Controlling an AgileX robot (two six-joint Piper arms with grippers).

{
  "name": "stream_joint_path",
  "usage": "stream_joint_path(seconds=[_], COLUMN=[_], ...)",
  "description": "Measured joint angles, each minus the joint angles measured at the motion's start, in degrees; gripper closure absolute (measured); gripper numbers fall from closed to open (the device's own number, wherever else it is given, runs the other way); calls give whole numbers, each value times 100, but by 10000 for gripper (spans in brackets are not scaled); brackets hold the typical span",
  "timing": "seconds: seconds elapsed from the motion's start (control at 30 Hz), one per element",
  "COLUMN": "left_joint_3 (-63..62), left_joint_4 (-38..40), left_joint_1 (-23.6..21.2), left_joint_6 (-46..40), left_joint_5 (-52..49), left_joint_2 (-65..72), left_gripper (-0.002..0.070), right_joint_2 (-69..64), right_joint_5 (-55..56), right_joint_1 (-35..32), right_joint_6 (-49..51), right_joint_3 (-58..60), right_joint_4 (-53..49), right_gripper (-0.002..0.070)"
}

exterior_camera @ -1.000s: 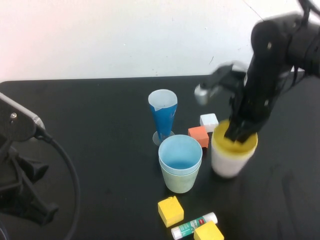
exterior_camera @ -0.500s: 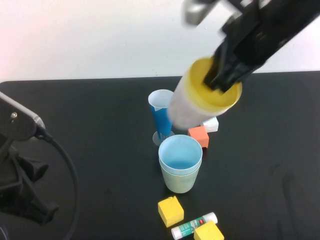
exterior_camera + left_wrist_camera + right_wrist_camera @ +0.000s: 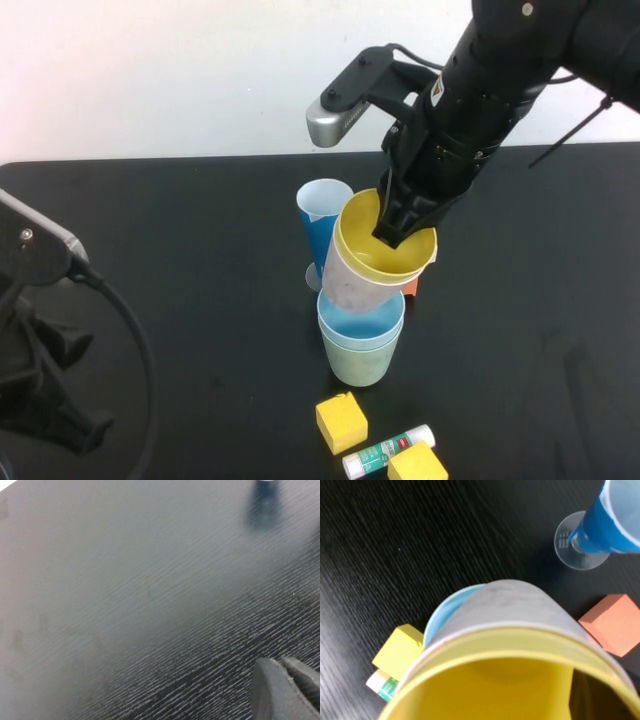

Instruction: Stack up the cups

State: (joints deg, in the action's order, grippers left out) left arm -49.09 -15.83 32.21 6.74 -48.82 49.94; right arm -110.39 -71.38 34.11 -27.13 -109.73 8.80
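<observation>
The right gripper (image 3: pixel 392 232) pinches the rim of the yellow cup (image 3: pixel 372 262), one finger inside the mouth. The cup hangs tilted above the blue cup (image 3: pixel 360 312): its long axis leans, mouth up and towards the robot's right, base down and left over the blue cup's opening. Whether the base touches the blue cup cannot be told. The blue cup stands upright, nested in the green cup (image 3: pixel 358 362), mouths up.

Behind the blue cup stands the cone glass (image 3: pixel 325 225), upright on its clear foot. In front of the blue cup lie a yellow block (image 3: pixel 341 421), a glue stick (image 3: pixel 388 451) and a second yellow block (image 3: pixel 417 465).

The right wrist view looks into the yellow cup's mouth and shows the pale outer wall of the cup it is nested in, the blue rim below it, and an orange block (image 3: pixel 613 624) that the high view mostly hides.

The left gripper (image 3: pixel 287 687), jaws pressed together, hovers over bare table (image 3: pixel 125 605), well left of the blue cup.
</observation>
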Motion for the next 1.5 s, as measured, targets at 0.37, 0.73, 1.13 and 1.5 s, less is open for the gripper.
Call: stream_joint_path(seconds=[0.37,0.73,1.13,1.5], left_joint_3=[0,336,2003,2220], left_joint_4=[0,142,-1189,-1336], left_joint_1=[0,0,0,0], left_joint_6=[9,498,2279,2359], left_joint_5=[-75,-61,778,614], left_joint_2=[0,-858,-3486,-3760], left_gripper=[676,676,676,676], right_joint_2=[75,1682,5360,6563], right_joint_5=[0,27,3022,3708], right_joint_1=[0,0,0,0], right_joint_6=[39,-125,-834,-859], right_joint_3=[0,653,4540,6029], right_joint_4=[0,14,840,933], right_gripper=[498,665,678,678])
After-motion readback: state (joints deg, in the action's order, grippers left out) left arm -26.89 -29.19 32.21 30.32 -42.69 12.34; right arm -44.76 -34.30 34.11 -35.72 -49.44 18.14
